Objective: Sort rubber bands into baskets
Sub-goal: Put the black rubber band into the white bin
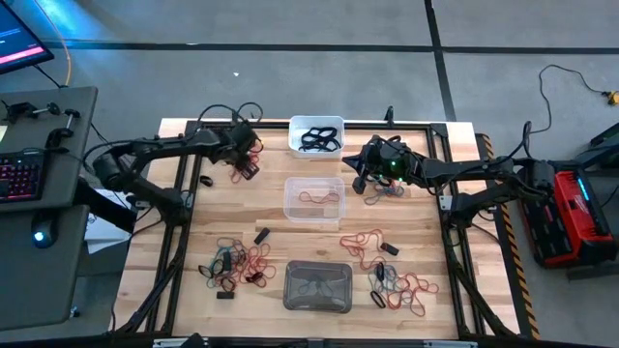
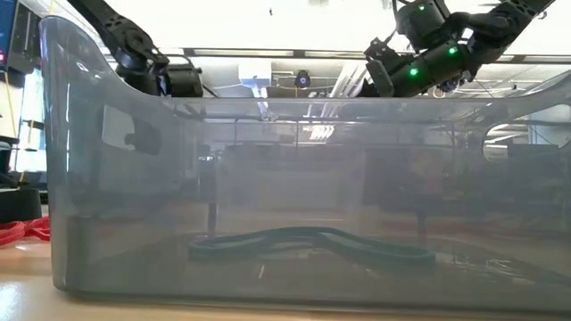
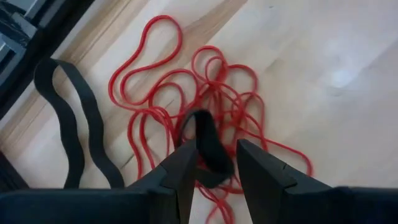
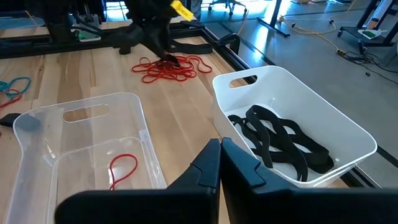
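My left gripper (image 3: 216,144) stands open at the table's far left, pointing steeply down over a tangle of red rubber bands (image 3: 205,93). A short black band (image 3: 210,149) lies on that tangle, between the two fingers. A long black band (image 3: 74,124) lies beside it on the wood. My right gripper (image 4: 219,162) hangs shut above the table between the clear basket (image 4: 74,124), which holds one red band (image 4: 123,167), and the white basket (image 4: 292,106), which holds black bands (image 4: 280,140). The grey basket (image 1: 317,286) stands at the near edge. My left gripper comes from above with one finger (image 3: 180,168) on each side of the short black band's raised loop (image 3: 205,124). Whether either finger touches the band, I cannot tell. The band rests on the red tangle.
Loose red, black and teal bands lie in heaps at the near left (image 1: 237,263), the near right (image 1: 401,285) and below my right arm (image 1: 387,191). In the low view the grey basket's wall (image 2: 268,160) fills the picture, with a dark band (image 2: 303,241) on its floor.
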### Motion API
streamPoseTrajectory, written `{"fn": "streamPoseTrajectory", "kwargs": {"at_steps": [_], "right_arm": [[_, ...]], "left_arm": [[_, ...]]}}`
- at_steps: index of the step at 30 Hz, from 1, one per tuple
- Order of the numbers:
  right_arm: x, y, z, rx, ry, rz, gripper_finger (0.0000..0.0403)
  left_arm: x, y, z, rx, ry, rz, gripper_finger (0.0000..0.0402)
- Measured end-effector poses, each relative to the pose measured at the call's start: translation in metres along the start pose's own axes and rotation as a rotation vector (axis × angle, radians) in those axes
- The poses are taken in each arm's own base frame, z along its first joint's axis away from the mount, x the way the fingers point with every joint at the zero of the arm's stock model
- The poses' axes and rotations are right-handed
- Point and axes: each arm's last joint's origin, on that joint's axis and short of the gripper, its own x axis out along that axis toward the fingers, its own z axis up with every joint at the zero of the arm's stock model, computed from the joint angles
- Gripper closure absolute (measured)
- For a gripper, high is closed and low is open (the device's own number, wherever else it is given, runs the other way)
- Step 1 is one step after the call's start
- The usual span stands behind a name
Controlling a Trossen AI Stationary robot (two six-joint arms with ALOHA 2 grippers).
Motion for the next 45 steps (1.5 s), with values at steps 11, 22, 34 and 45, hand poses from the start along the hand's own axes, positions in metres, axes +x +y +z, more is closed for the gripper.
{"fn": "streamPoseTrajectory", "kwargs": {"at_steps": [11, 22, 34, 45], "right_arm": [[0.000, 0.000, -0.002, -0.002, 0.016, 0.001, 0.0403], [0.000, 0.000, -0.002, -0.017, 0.016, 0.000, 0.0403], [0.000, 0.000, -0.002, -0.017, 0.016, 0.000, 0.0403], [0.000, 0.000, -0.002, -0.010, 0.016, 0.000, 0.0403]], "left_arm": [[0.017, 0.009, 0.004, 0.007, 0.076, 0.016, 0.0309], [0.014, 0.010, 0.003, 0.095, 0.078, 0.005, 0.0396], [-0.010, 0.004, 0.004, 0.130, -0.013, -0.013, 0.0400], [0.013, 0.012, 0.002, 0.073, 0.087, 0.015, 0.0328]]}}
